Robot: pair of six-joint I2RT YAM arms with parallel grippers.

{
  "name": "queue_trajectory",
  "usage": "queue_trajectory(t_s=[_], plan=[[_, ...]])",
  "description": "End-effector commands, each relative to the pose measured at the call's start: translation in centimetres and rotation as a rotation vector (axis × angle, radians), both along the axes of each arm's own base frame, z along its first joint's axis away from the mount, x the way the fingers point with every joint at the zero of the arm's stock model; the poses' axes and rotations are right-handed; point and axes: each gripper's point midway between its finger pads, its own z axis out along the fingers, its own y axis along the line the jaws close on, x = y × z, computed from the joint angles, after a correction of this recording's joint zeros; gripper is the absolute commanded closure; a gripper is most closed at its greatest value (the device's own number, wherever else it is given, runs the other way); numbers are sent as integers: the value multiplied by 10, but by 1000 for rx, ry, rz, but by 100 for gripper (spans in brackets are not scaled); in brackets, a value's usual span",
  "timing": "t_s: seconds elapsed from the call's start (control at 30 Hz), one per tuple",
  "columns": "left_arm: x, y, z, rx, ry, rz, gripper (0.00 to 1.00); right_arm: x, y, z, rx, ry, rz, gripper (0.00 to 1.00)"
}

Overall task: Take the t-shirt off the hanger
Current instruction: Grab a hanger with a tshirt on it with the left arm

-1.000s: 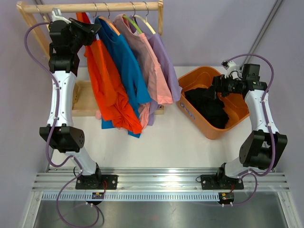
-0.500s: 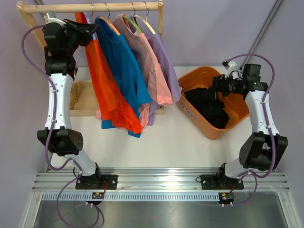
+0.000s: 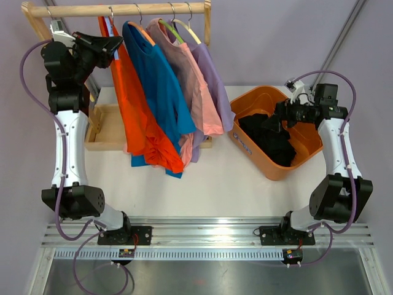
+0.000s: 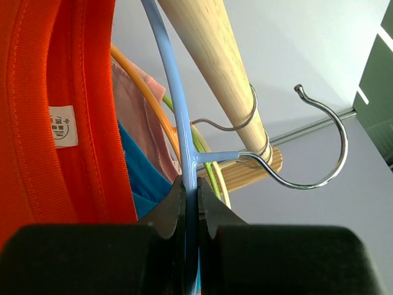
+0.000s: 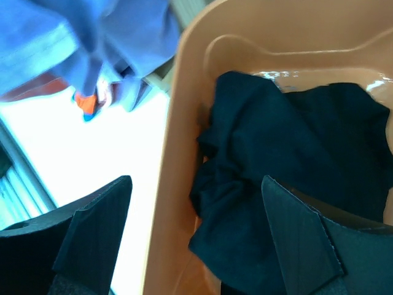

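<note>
Orange t-shirt (image 3: 138, 104) hangs at the 9 o'clock end of the row on the round wooden rail (image 3: 153, 8), carried by a light-blue plastic hanger (image 4: 178, 117). Its 3 o'clock side lies against the blue t-shirt (image 3: 163, 80). On its 9 o'clock side there is open room, with only the left arm and an empty hanger there. Bare white tabletop (image 3: 233, 184) spreads at 6 o'clock below the hems.

The left gripper (image 3: 112, 42) has its jaws pressed together, pinching the hanger's thin blue stem just below the branch that leads to the hook, beside the orange collar. The right gripper (image 3: 284, 114), at 3 o'clock, hovers with jaws spread wide over the black cloth (image 3: 270, 138) in the orange plastic tub (image 3: 245, 100), holding nothing.

The hanger's shoulders are partly hidden inside the shirt. Whether its steel hook (image 4: 334, 153) bears on the rail cannot be told. In the left wrist view the gripper's own body cuts off the stem's lower part.
</note>
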Motion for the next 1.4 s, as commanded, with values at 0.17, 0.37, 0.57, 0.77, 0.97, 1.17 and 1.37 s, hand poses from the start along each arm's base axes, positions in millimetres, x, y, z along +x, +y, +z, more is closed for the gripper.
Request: queue_trajectory(t_s=[0.17,0.37,0.57,0.77,0.97,1.17,1.37], plan=[[-79,-21,43,61,-195,-120,100,-47,29,30,-17,-110,258,7],[-111,-30,27,91,-188,-152,100,-67,45,33,-25,-132,349,7],[-139,-42,3,122,-157,-227,100,-90,64,44,-13,-170,476,7],[-186,-59,-9,157,-181,-325,100,-139,100,72,48,-240,688,7],[-230,-76,-39,106,-158,-450,100,-196,142,106,115,-492,983,3],[-275,-90,-72,86,-105,-580,100,-194,182,144,136,-695,1081,2],[-327,-102,-74,177,-199,-677,100,-144,241,195,225,-565,802,10]])
